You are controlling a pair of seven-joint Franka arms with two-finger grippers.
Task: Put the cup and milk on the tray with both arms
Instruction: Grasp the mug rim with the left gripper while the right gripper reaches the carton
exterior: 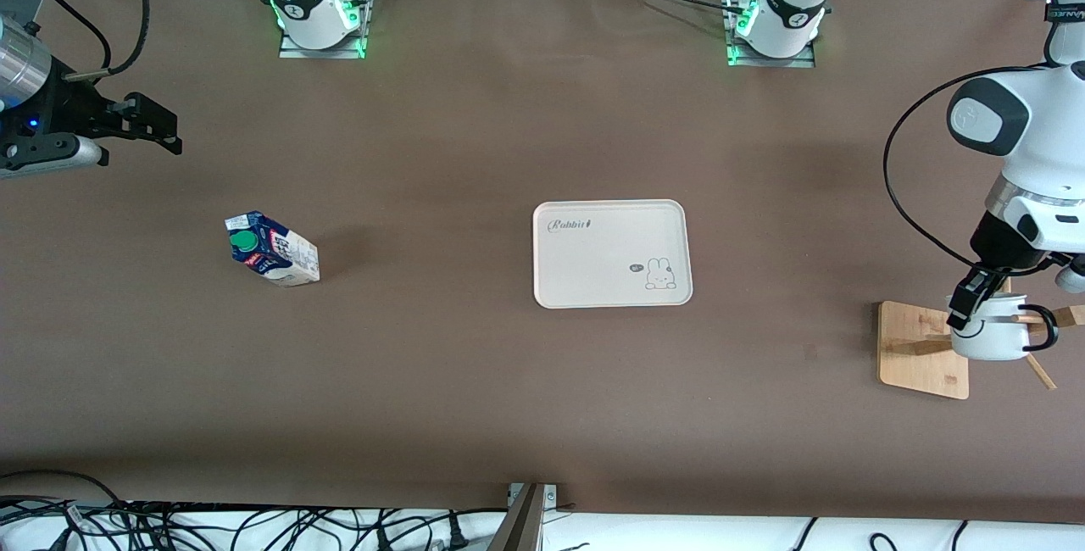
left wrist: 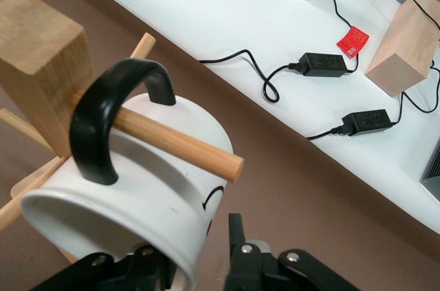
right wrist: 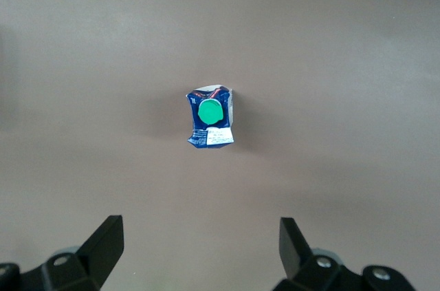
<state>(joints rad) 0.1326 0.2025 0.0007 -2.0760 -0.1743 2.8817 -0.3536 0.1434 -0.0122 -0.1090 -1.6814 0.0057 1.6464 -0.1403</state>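
Cup [exterior: 990, 332] on peg, left gripper [exterior: 965, 307] closing on rim; right gripper [exterior: 153, 129] wide open

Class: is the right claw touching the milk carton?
Apart. The right wrist view shows the milk carton on bare table, well clear of the open right claw.

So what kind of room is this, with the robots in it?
Probably a robot lab. Two arms are bolted to a brown table, loose cables and power bricks lie around, and props wait: a milk, a tray, a cup.
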